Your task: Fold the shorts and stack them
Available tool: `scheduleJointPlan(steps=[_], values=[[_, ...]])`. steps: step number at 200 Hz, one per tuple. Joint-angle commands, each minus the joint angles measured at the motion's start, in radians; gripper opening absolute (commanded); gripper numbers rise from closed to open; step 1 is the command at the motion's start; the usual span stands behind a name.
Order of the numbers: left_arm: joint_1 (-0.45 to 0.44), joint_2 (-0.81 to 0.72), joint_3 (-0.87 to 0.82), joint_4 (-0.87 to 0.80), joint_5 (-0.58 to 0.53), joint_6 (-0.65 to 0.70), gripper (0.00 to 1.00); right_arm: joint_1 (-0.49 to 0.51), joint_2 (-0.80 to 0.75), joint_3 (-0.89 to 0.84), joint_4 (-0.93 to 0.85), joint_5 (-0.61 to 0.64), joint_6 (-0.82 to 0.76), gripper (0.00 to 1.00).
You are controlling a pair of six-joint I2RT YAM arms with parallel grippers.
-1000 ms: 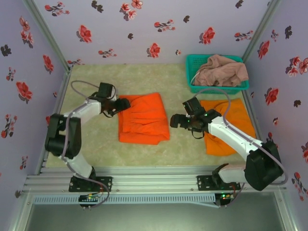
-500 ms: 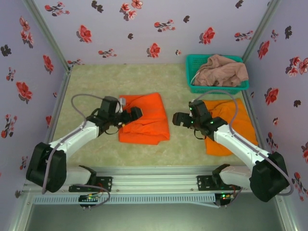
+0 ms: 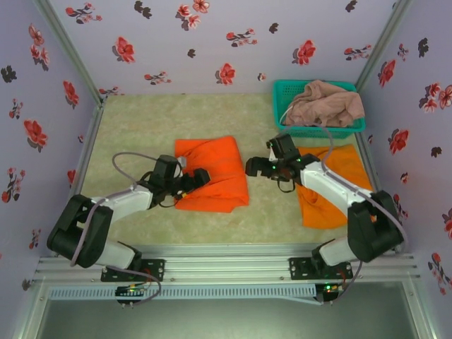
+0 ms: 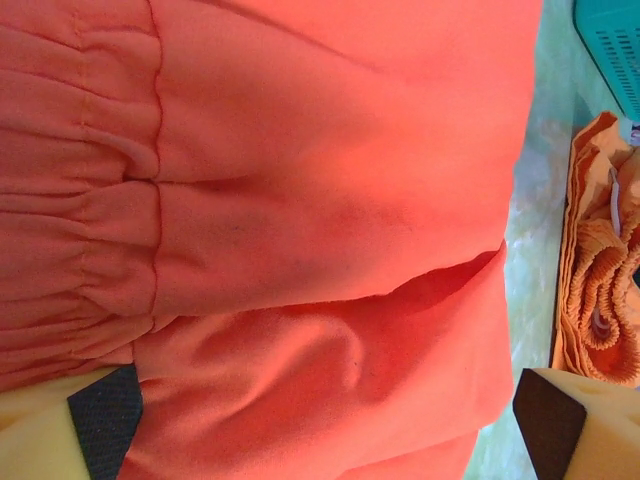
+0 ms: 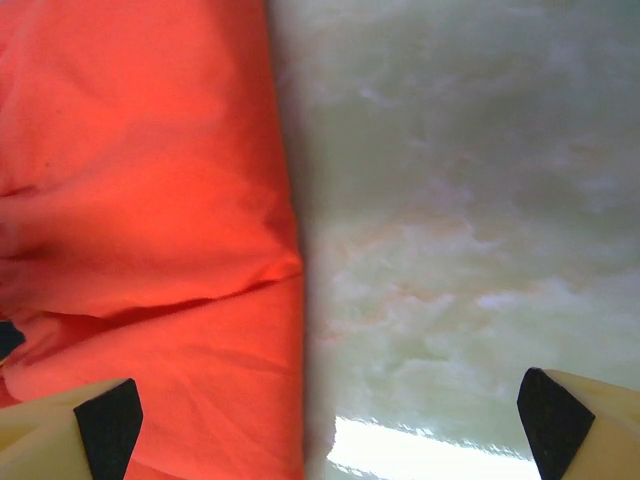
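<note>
I see my left gripper spread wide and holding nothing, low over the near-left edge of the folded orange shorts, with cloth right under and ahead of it. My right gripper is also wide and empty, just off that pile's right edge, over bare table. The second orange shorts lie behind the right wrist. The pink shorts sit in the teal basket beyond.

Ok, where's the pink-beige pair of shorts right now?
In the top view, the pink-beige shorts lie heaped in the teal basket at the far right corner of the table, just beyond the orange shorts on the right.
</note>
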Motion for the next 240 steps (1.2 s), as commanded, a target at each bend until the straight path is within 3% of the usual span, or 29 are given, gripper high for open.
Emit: scheduleJointPlan(steps=[1,35,88,218,240], values=[[-0.006,0.022,-0.054,-0.035,-0.067,-0.005,0.99,-0.004,0.099,0.092,-0.021,-0.122,-0.062,0.99],[-0.006,0.012,-0.058,-0.035,-0.069,-0.007,0.99,-0.002,0.277,0.211,-0.016,-0.216,-0.074,0.93],[-0.005,0.013,-0.066,-0.024,-0.072,-0.01,0.99,0.004,0.432,0.303,-0.015,-0.252,-0.079,0.8],[-0.006,0.032,-0.075,-0.002,-0.071,-0.007,0.99,0.037,0.54,0.348,0.034,-0.293,-0.054,0.53],[-0.004,0.019,-0.077,0.0,-0.072,-0.006,0.99,0.038,0.547,0.343,0.044,-0.296,-0.046,0.39]])
